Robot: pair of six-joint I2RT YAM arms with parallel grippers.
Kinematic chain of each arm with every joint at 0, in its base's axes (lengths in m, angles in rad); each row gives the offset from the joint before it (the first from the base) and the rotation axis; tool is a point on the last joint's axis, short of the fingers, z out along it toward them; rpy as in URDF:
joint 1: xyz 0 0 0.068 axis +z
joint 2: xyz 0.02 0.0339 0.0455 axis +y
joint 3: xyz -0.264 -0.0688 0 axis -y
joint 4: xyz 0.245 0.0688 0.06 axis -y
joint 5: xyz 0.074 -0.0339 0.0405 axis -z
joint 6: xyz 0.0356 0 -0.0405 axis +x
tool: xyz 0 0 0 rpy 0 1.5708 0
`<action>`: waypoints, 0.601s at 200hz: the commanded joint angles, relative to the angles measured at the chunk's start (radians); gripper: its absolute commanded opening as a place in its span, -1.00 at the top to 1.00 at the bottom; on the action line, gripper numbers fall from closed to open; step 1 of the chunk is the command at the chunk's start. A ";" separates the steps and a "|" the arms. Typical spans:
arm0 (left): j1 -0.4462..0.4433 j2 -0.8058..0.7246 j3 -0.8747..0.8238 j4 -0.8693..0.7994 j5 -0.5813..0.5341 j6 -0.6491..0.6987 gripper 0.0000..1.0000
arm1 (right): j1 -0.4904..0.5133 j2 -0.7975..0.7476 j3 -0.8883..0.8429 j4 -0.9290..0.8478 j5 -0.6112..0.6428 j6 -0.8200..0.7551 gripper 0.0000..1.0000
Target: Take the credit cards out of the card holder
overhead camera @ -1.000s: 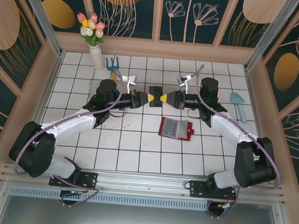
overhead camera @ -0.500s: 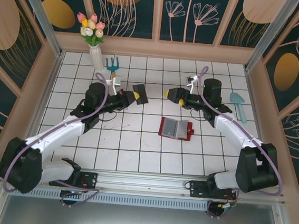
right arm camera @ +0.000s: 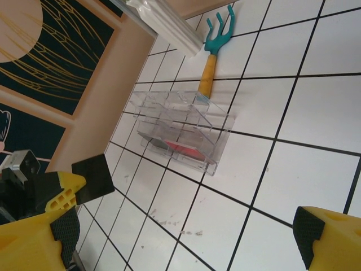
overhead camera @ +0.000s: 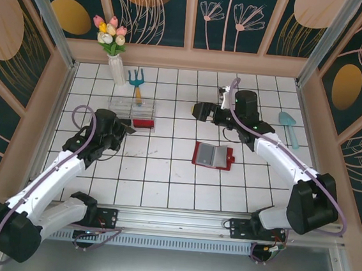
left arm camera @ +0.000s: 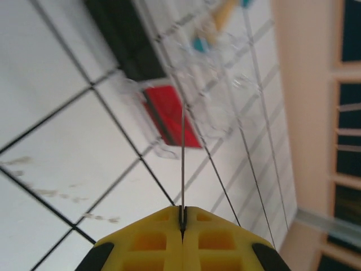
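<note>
White-tiled table [overhead camera: 158, 172], floral walls [overhead camera: 243, 20] | left jaws clenched on black card [right arm camera: 95, 178] | right jaws released

White-and-black arms [overhead camera: 56, 168], purple cables [overhead camera: 75, 114], yellow jaws

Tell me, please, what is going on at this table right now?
The left gripper is shut on a dark card, holding it near the clear tray, where a red card already lies. The right gripper is open and empty. The card holder lies open on the tiles.
</note>
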 commanded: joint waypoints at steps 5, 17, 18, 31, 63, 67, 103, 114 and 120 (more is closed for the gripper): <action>0.005 0.082 0.125 -0.220 -0.130 -0.223 1.00 | 0.009 0.022 0.044 -0.024 0.043 -0.035 -0.98; 0.005 0.161 0.207 -0.316 -0.140 -0.272 1.00 | 0.010 0.028 0.049 -0.024 0.046 -0.037 -0.98; 0.005 0.170 0.213 -0.324 -0.138 -0.278 1.00 | 0.010 0.028 0.049 -0.024 0.047 -0.037 -0.98; 0.006 0.269 0.314 -0.397 -0.120 -0.297 1.00 | 0.010 0.035 0.056 -0.025 0.051 -0.038 -0.98; 0.006 0.454 0.486 -0.522 -0.097 -0.358 1.00 | 0.009 0.055 0.076 -0.029 0.053 -0.044 -0.98; 0.006 0.463 0.495 -0.528 -0.099 -0.373 1.00 | 0.009 0.057 0.078 -0.030 0.054 -0.046 -0.98; 0.011 0.554 0.594 -0.593 -0.141 -0.425 1.00 | 0.009 0.065 0.092 -0.042 0.066 -0.058 -0.98; 0.018 0.589 0.629 -0.625 -0.150 -0.413 1.00 | 0.008 0.066 0.091 -0.040 0.072 -0.060 -0.98; 0.025 0.605 0.637 -0.633 -0.152 -0.407 1.00 | 0.008 0.066 0.091 -0.040 0.075 -0.061 -0.98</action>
